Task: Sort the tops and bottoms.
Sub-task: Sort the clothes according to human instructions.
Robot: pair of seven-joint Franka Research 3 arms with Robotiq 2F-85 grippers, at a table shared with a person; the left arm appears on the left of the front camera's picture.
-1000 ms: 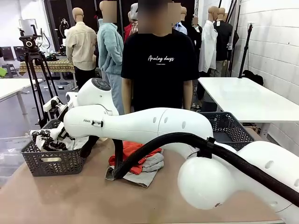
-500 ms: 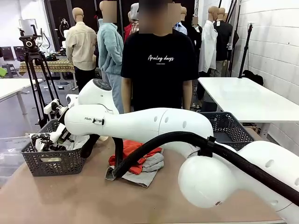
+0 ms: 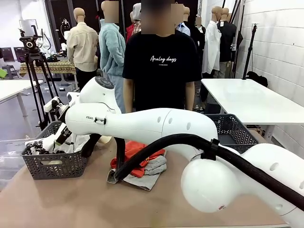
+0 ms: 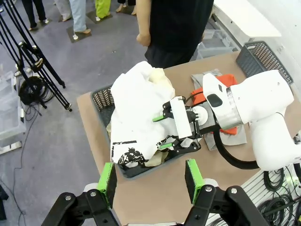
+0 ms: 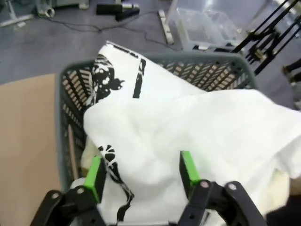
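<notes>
Presently the right arm's fingers [image 5: 141,162] stand spread and released directly above the white T-shirt with black print [image 5: 188,117]. The shirt lies heaped in the grey basket [image 3: 54,166] at nine o'clock on the desk [image 3: 71,199]. The left arm's fingers [image 4: 149,176] hang high overhead, likewise spread and holding nothing. Judgement: the placing of this top is at its close. An orange-red top [image 3: 135,154] lies on grey cloth [image 3: 154,168] at desk centre. The next move calls for lifting clear of the basket without snagging cloth, then going to that pile.

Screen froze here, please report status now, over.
Left end effector open, high above table. Right end effector open over basket. White T-shirt in basket. Right arm crosses clothes pile.
</notes>
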